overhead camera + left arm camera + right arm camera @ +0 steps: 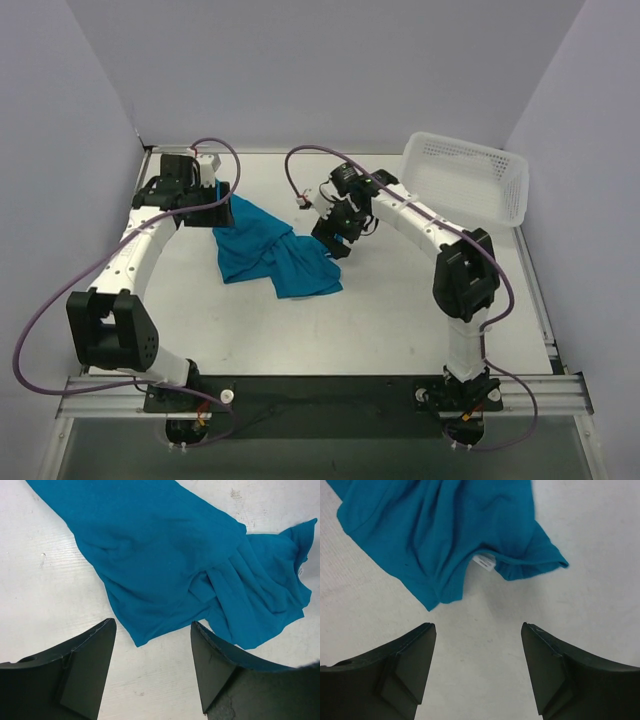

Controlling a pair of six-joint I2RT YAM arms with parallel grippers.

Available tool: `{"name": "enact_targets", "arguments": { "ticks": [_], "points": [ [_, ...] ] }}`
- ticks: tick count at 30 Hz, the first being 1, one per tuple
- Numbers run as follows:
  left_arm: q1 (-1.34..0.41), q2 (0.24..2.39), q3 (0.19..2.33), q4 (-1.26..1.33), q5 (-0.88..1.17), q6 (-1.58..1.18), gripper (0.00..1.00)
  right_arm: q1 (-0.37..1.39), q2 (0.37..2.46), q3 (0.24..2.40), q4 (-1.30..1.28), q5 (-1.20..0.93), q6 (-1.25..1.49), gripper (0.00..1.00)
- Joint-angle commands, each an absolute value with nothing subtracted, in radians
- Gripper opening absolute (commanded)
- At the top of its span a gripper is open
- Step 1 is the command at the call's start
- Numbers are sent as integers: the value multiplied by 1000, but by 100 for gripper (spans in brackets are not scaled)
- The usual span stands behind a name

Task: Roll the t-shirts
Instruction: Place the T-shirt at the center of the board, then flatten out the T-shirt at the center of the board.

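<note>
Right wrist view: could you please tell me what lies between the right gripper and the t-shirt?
Only bare white table, seen in the right wrist view: the right gripper, jaws open, hangs short of the t-shirt.

The t-shirt [272, 252] is soft matt cloth, the table [400, 320] smooth and matt, the basket [470, 185] plastic mesh.

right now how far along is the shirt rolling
Done: nothing yet; the t-shirt lies crumpled on the table, not rolled. In hand: nothing; the left gripper and right gripper hover open by its edges, gripping no cloth. Left: spreading it flat and the whole roll.
</note>
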State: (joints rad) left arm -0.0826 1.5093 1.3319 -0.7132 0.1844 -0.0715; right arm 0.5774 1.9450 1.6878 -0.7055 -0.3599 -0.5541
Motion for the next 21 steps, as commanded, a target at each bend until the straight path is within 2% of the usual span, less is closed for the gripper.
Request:
{"name": "enact_targets", "arguments": {
  "ticks": [1, 13, 17, 19, 21],
  "points": [
    [-69, 1447, 1322, -643, 203, -71, 72, 615, 1991, 1766, -801, -406, -627, 68],
    [-64, 1384, 1259, -640, 204, -63, 71, 630, 2106, 1710, -744, -384, -519, 59],
    [-63, 1373, 1253, -637, 201, -58, 71, 623, 2155, 1759, -741, -383, -506, 47],
    [-64, 1370, 1250, -634, 198, -54, 71, 624, 2174, 1772, -741, -391, -508, 46],
    [-64, 1367, 1247, -638, 192, -52, 71, 623, 2181, 1786, -741, -396, -506, 42]
  ]
}}
